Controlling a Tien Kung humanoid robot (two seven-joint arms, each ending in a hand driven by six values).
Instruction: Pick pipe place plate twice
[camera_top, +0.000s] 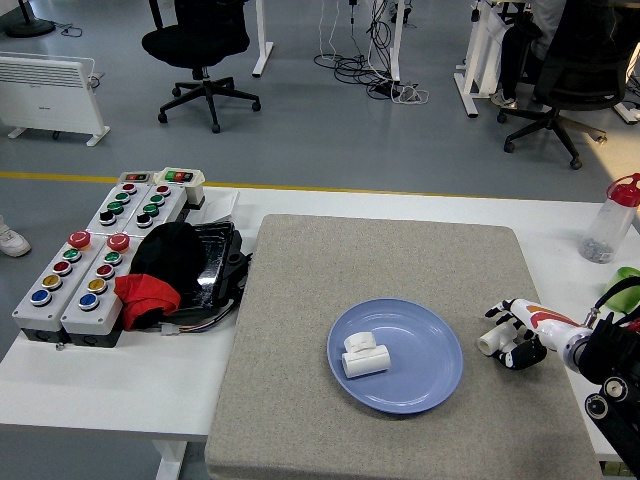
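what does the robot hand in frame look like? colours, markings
Only the right robot hand shows. Its fingers are white with black segments at the joints and tips, and the back of the hand is white with an orange-red curved marking. A white cuff joins it to a bulky black forearm carrying round silver-rimmed fittings. A loose black cable is visible above the forearm. The left arm is out of view.

Two pipes (364, 355) (492, 341), one plate (430, 380), one bottle (608, 222).

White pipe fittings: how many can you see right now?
2. One white plastic pipe fitting lies on the round blue plate. The other white pipe fitting is on the grey mat right of the plate, in the right hand, partly hidden by its fingers.
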